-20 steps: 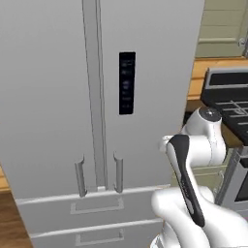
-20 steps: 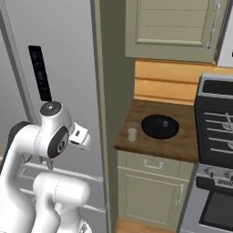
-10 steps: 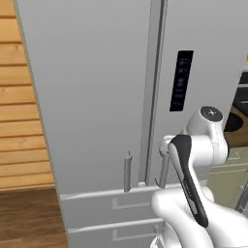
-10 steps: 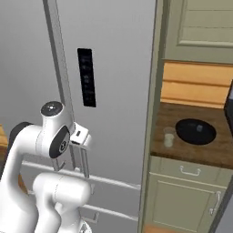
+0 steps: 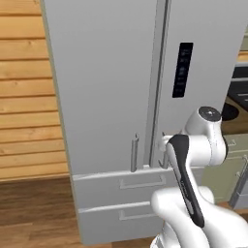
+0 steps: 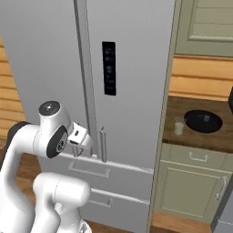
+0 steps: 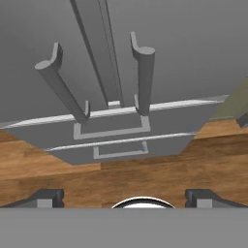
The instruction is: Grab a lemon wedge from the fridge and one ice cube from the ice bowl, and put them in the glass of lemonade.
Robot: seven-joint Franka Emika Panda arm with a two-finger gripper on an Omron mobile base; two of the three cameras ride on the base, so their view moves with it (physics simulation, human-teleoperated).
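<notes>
Fridge (image 5: 111,87) doors shut, 2 bar handles (image 7: 144,77) ahead, claw (image 7: 124,196) released, seemingly clear of both.

Wood-plank wall (image 5: 24,97) left of scene; wooden floor (image 5: 34,213) below; beige cabinets (image 6: 191,191) under brown counter (image 6: 200,136).

The arm rises from the base, bends at a high elbow and folds back down, so the hand hangs low in front of its own body. The gripper (image 7: 124,196) points forward and down, its jaws spread wide with nothing between them. One fingertip (image 7: 46,197) sits far out on one side, the other equally far out on the opposite side, both level
</notes>
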